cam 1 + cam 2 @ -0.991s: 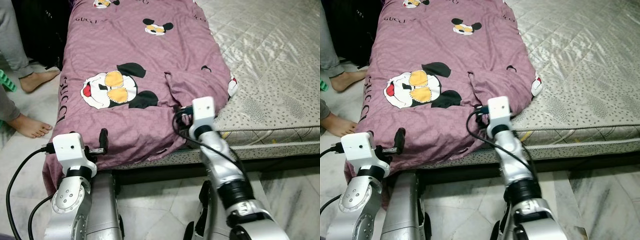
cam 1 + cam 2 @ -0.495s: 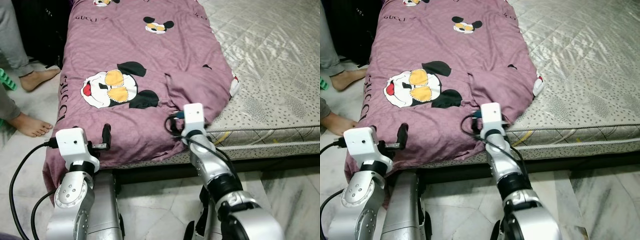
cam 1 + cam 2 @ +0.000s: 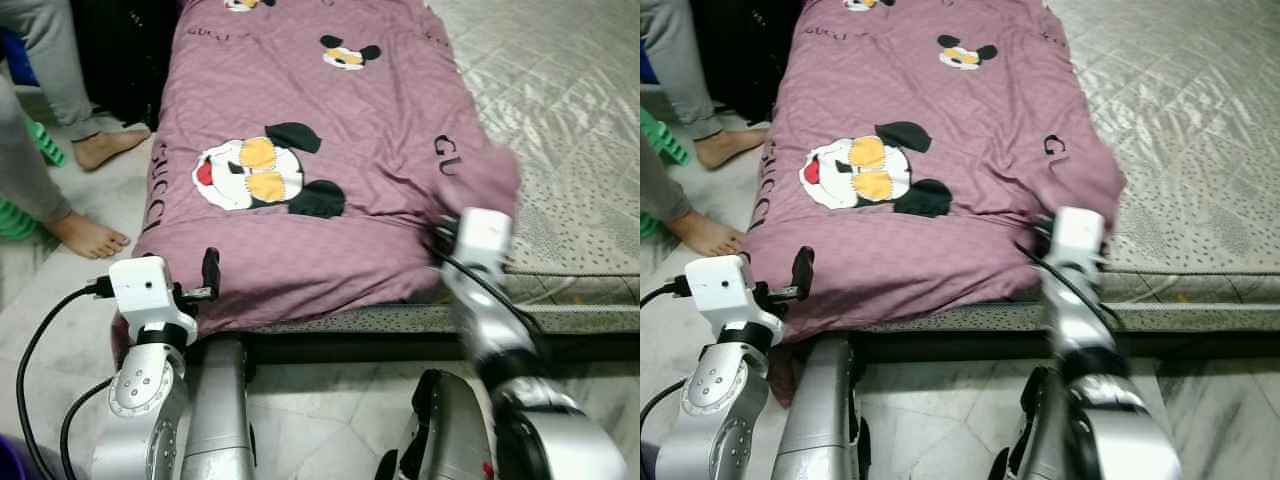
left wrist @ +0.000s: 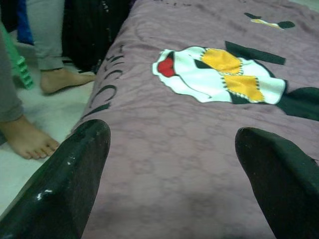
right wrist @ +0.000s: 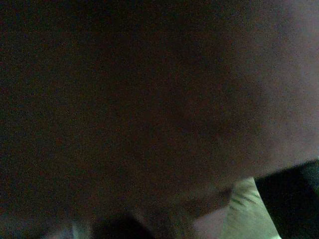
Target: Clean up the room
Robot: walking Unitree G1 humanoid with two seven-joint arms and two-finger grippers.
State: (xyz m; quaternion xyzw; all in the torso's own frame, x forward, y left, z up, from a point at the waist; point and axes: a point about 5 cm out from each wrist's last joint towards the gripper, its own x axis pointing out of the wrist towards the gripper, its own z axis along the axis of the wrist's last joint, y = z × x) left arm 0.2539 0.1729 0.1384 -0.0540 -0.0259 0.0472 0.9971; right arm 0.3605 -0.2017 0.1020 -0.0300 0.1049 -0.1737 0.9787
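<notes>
A purple blanket (image 3: 330,120) printed with cartoon mouse faces lies spread over the left half of a mattress (image 3: 570,100), its near edge hanging over the bed's side. My right gripper (image 3: 440,228) sits at the blanket's near right corner with its fingers buried in the fabric. In the right wrist view, dark cloth (image 5: 149,99) presses close beside one black finger (image 5: 294,199). My left gripper (image 4: 172,137) hovers open just above the blanket's near left part, nothing between its fingers (image 4: 75,174).
A person stands left of the bed; bare feet (image 3: 88,235) and grey trouser legs (image 3: 50,50) show on the marble floor (image 3: 330,400). A green plastic object (image 3: 45,145) and a black bag (image 3: 125,50) lie beside them. The mattress's right half is bare quilted cover.
My right gripper swung right with the blanket's corner, so the fold near the middle is flattened and the cloth spreads wider. The camera view shifted too. My left gripper barely moved.
</notes>
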